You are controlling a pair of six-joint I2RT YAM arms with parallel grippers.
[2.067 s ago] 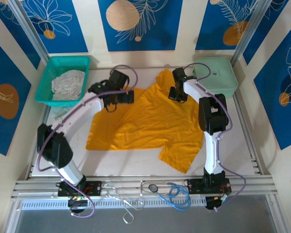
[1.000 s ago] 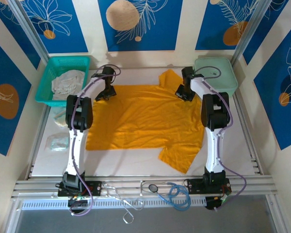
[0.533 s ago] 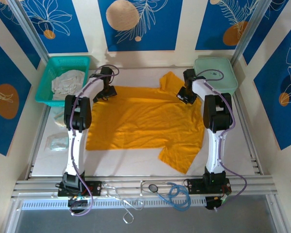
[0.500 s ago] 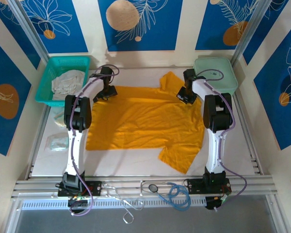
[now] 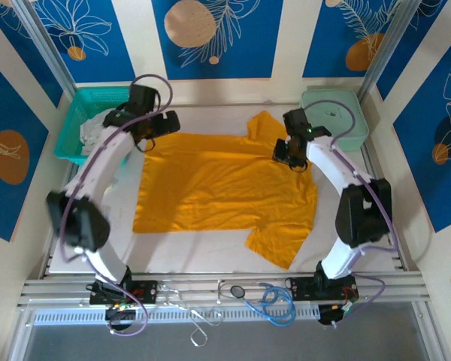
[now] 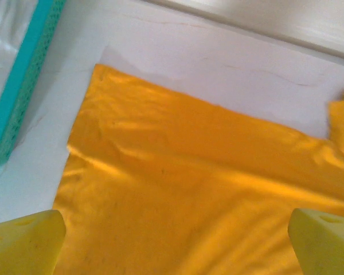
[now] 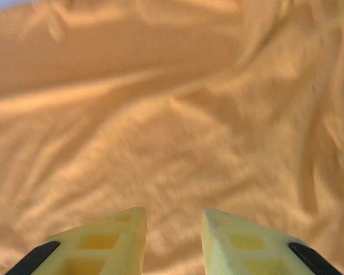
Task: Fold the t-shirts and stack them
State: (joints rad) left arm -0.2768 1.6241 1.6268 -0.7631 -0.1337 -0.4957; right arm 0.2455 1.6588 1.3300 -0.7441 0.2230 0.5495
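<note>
Left tool (image 6: 173, 240) lifted off orange t-shirt (image 5: 225, 184), released; right tool (image 7: 173, 228) barely parted, tips in view.

Our two arms, white and black.
We saw white links and black joint housings on the left arm (image 5: 105, 154) and right arm (image 5: 327, 158), a lilac cable (image 5: 149, 76) looped along each, and the right gripper's (image 7: 173, 213) yellow fingers (image 7: 112, 240), hollow-pocketed, black at their outer bases.

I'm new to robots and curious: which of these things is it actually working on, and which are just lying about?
For the job: orange t-shirt; pale garment.
Lying about: teal basket; green case; blue cable.
</note>
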